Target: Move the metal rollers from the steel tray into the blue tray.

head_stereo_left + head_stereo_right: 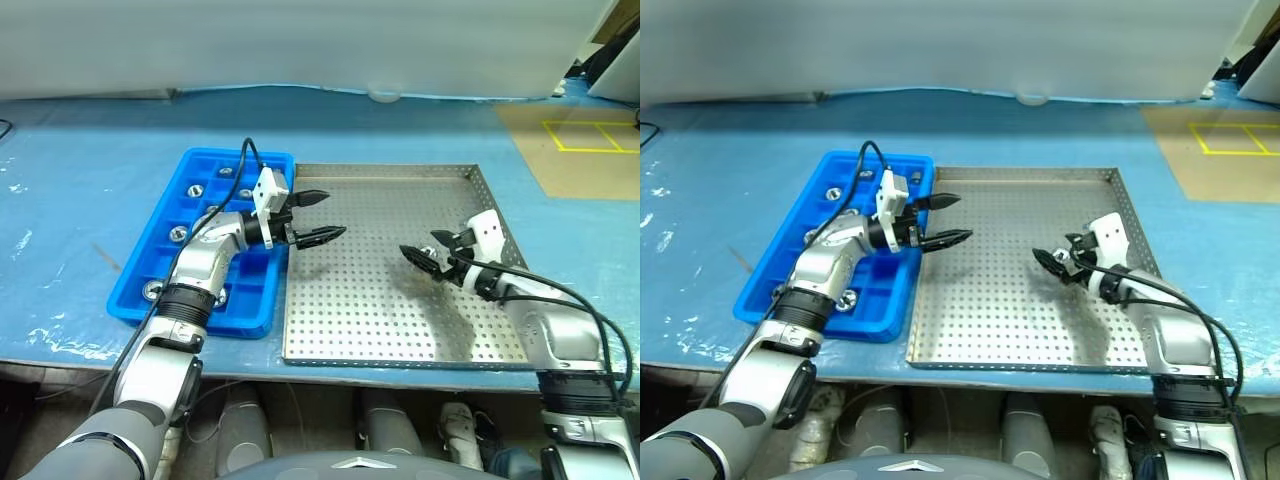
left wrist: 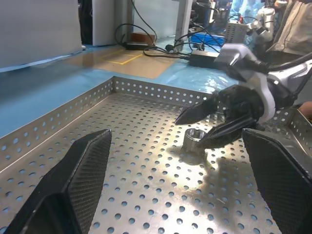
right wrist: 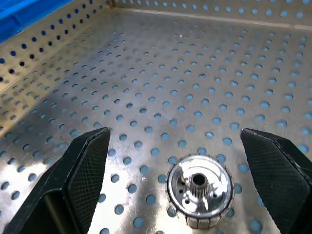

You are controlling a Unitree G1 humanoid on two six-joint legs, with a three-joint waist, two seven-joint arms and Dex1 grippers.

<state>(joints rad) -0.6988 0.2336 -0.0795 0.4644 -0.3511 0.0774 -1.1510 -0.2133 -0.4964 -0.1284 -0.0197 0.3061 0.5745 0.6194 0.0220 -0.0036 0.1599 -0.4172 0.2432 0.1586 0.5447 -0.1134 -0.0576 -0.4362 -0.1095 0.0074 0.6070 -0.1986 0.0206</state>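
One metal roller [image 3: 200,190] lies in the steel tray [image 1: 380,320].

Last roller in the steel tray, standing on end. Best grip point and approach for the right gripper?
Grip the metal roller across its ribbed outer wall, from above and slightly behind. It stands upright on the steel tray, hole up, so the round sides are free. The right gripper, open, already straddles it; probably just lower and close.
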